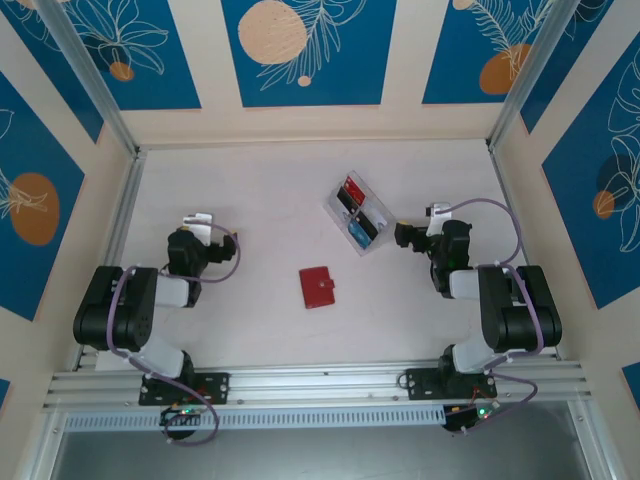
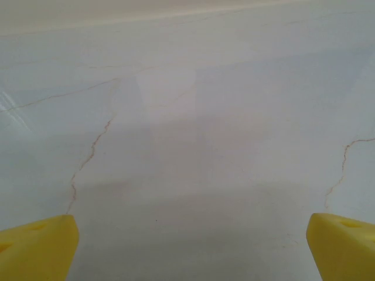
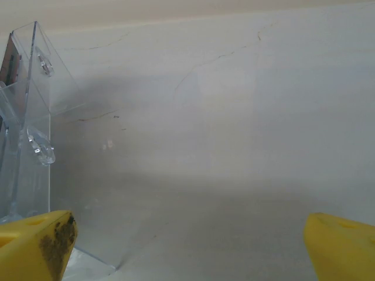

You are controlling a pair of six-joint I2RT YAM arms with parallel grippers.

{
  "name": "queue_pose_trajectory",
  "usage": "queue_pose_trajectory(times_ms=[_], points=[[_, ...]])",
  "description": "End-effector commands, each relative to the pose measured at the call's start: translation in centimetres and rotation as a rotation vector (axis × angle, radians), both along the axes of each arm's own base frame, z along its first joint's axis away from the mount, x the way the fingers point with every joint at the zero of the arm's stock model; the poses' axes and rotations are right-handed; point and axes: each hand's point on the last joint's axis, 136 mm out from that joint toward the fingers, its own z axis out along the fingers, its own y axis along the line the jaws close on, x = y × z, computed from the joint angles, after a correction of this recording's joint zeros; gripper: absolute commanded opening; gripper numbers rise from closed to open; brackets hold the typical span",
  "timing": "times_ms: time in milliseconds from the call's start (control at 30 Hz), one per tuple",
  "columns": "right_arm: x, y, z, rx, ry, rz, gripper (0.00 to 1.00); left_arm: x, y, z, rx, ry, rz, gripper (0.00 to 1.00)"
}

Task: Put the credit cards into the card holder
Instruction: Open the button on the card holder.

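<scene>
Pale marbled desk (image 1: 250,190) under blue patterned walls: the red card holder (image 1: 318,287) lies folded shut at centre, between my two arms, where either can reach it. The credit cards (image 1: 352,195) sit in a clear tray (image 3: 35,117) just beside my right hand (image 3: 190,246), so I judge that arm should pick first. It and my left hand (image 2: 190,246) are both spread wide, holding nothing

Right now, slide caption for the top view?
Red leather wallet lies closed; thin plastic cards sit in clear tray beyond it.
</scene>
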Motion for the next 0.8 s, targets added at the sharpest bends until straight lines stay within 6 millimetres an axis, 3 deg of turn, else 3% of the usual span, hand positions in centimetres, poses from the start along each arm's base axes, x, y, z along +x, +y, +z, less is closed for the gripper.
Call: queue_pose_trajectory(times_ms=[0,600,767], points=[[0.5,0.1,0.5,-0.003,-0.015,0.014,0.99,0.6,0.1,1.2,0.000,-0.034,-0.015,1.00],[0.4,0.1,0.6,0.005,-0.018,0.017,0.99,0.5,0.1,1.3,-0.004,-0.038,-0.012,1.00],[0.3,-0.5,0.6,0.021,-0.017,-0.005,0.99,0.0,2.1,1.5,-0.007,-0.072,0.115,1.00]])
